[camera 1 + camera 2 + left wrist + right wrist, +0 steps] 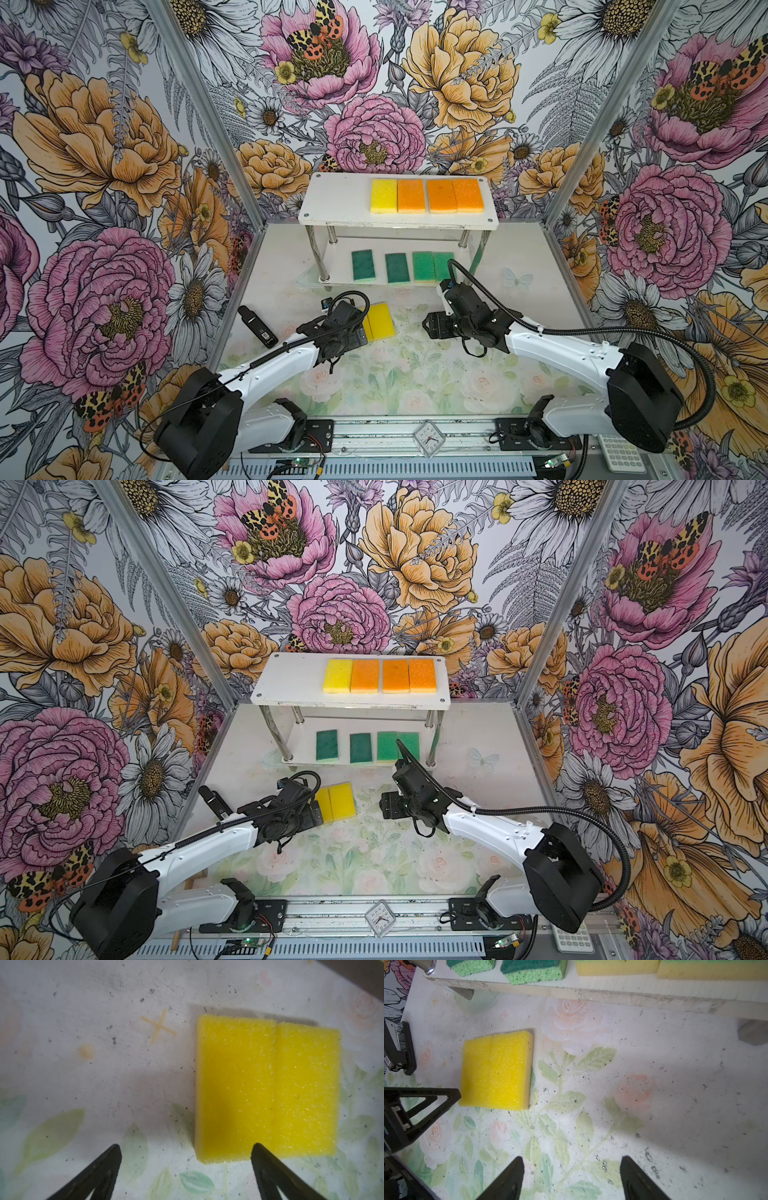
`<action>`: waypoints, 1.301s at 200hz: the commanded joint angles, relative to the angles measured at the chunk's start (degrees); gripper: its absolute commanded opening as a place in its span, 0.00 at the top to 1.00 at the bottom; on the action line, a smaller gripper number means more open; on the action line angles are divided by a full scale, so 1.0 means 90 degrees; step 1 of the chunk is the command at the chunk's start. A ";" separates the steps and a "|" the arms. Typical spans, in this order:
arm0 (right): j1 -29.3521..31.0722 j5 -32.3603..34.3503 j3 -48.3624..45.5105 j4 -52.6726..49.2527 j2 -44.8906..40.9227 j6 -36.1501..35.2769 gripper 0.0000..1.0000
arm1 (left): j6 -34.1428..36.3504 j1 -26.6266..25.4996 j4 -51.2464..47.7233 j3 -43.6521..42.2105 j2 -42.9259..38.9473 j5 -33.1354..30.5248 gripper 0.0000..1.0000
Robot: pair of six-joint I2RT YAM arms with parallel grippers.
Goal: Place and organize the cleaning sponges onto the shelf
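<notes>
1. Surface [415,374]: two loose yellow sponges [380,321] lie touching, just in front of the shelf [332,203].
2. Shelf: one yellow and three orange sponges [411,195] up top, four green sponges [397,268] below.
3. Left tool [186,1146]: wide open, empty, right at the yellow pair.
4. Right tool [572,1159]: open too, holding nothing.

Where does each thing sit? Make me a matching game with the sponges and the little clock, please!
Things:
1. orange sponges
2. green sponges
3. pair of yellow sponges
4. small clock

Places:
A. lower board of the shelf
B. top board of the shelf
C. front rail, between the arm bases
D. table, in front of the shelf

Pairs: 1-B, 2-A, 3-D, 4-C
</notes>
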 commanded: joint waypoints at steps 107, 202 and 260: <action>0.0047 -0.0003 0.0088 0.0117 0.0005 0.0044 0.25 | -0.0174 0.0030 -0.1512 0.0315 0.0046 -0.1124 0.01; 0.0057 -0.0008 0.0070 0.0146 0.0023 0.0073 0.25 | 0.0291 -0.0190 -0.0814 0.0287 -0.1182 -0.0907 0.01; 0.0057 0.0006 0.0045 0.0145 -0.0016 0.0073 0.25 | 0.0395 -0.0674 0.0216 0.0139 -0.0958 -0.0940 0.01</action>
